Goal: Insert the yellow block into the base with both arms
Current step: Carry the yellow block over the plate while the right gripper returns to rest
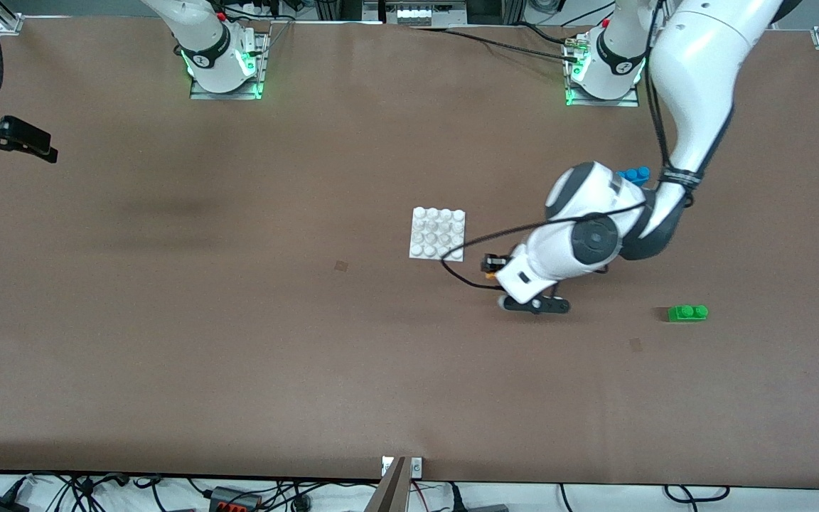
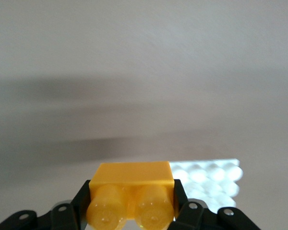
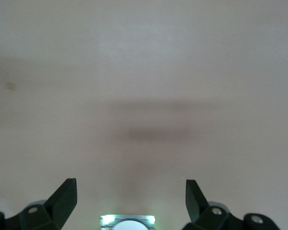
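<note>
- We see a green two-stud brick lying on the brown table, toward the left arm's end and nearer the front camera than anything else on it.
- We catch a blue brick farther from that camera — only part of it shows, the rest is hidden.
- We spot two small dark marks on the tabletop — one near the middle, another just nearer the camera than the green brick.
- Cables and plugs run along the table's near edge.

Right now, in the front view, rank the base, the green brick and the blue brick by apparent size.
1. The base, clearly largest.
2. The green brick.
3. The blue brick, though the left arm hides part of it, so its true rank is unsure.
</note>
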